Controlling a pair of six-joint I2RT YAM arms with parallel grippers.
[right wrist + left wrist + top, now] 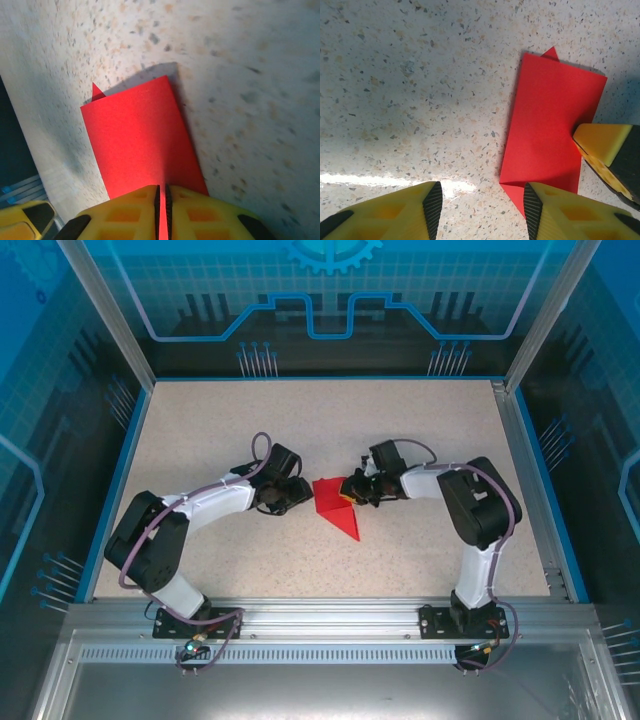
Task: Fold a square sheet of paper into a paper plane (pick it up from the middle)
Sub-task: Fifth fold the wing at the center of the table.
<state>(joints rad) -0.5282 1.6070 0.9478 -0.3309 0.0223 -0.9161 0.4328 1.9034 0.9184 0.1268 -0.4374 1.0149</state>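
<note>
Top external view puts the red paper (337,505) near the middle of the speckled worktop (250,420), between the two hands. It is partly folded: a flat red shape, broad toward the far side, narrowing to a point aimed at the near edge. From the left wrist camera the red paper (550,115) reads as a smooth oblong panel lying flat, with a small triangular tip peeking past its far edge and a lower layer showing under its near corner. The right wrist camera gives the red paper (140,145) the same look, the little tip at the far left corner and a soft shadow beside the sheet on the worktop (250,100). The right hand (162,200) is at the paper, its yellow fingers nearly closed with only a thin strip of red showing between them at the near end of the panel. Seen from above, the right hand (355,490) meets the paper's right side, and in the left wrist view one of its fingers (602,142), yellow with a black pad, sits on the paper's right edge. The left hand (482,205) has its jaws apart, bare worktop (395,100) showing between them. One fingertip overlaps the paper's near corner; whether it touches cannot be told. Overhead, the left hand (298,492) lies just beside the paper's left edge. An aluminium rail (320,618) at the near edge carries both arm bases.
</note>
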